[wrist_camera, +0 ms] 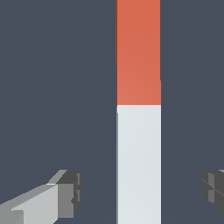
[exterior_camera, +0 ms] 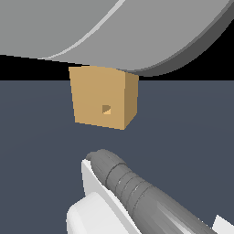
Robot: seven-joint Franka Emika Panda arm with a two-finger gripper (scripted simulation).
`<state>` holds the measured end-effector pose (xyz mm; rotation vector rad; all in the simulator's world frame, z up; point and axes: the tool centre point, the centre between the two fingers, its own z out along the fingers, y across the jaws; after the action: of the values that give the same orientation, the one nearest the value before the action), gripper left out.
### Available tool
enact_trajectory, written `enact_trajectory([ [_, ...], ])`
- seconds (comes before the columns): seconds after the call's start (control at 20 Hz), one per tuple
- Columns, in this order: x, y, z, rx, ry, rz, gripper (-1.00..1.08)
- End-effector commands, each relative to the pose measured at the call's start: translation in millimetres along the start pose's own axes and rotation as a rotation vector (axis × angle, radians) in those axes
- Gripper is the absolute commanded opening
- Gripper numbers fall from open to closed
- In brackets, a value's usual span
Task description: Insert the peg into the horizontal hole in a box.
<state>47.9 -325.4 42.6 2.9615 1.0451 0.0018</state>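
A: How far along is this?

B: Barely begun, I'd judge. The peg (wrist_camera: 138, 131) lies flat on the dark floor (wrist_camera: 52, 87), and nothing is holding it.

A: And the claw?

B: In the wrist view the gripper (wrist_camera: 141, 188) is spread wide. One finger (wrist_camera: 70, 192) stands on one side of the peg and the other finger on the far side, both apart from it with floor showing between. So it is released and grasping nothing.

A: Which part of the peg is it over?

B: The pale half, short of where the red-orange end begins. That end points away from the fingers.

A: Where's the box?

B: It only shows in the exterior view. The box (exterior_camera: 103, 93) sits on the floor beyond the arm (exterior_camera: 137, 192), with the hole (exterior_camera: 106, 109) below and right of the middle of the face turned toward the camera. The hole is empty.

A: How does the peg lie relative to the box?

B: I can't tell; no single view shows both.

A: So what's left?

B: Nearly everything, by my reading: clamp the peg, lift it, line it up with the hole, and push it in.
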Motion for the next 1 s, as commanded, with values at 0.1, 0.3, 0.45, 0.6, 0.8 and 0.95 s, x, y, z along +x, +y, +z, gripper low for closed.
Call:
enact_trajectory([
  [0.1, 0.2, -1.9, 23.2, 0.002, 0.000, -0.002, 1.00],
  [0.3, 0.6, -1.4, 29.3, 0.002, 0.000, -0.002, 1.00],
  [0.45, 0.9, -0.5, 27.4, 0.002, 0.000, -0.002, 1.00],
  [0.6, 0.9, -0.5, 27.4, 0.002, 0.000, -0.002, -1.00],
  [0.8, 0.9, -0.5, 27.4, 0.002, 0.000, -0.002, -1.00],
  [0.95, 0.9, -0.5, 27.4, 0.002, 0.000, -0.002, -1.00],
])
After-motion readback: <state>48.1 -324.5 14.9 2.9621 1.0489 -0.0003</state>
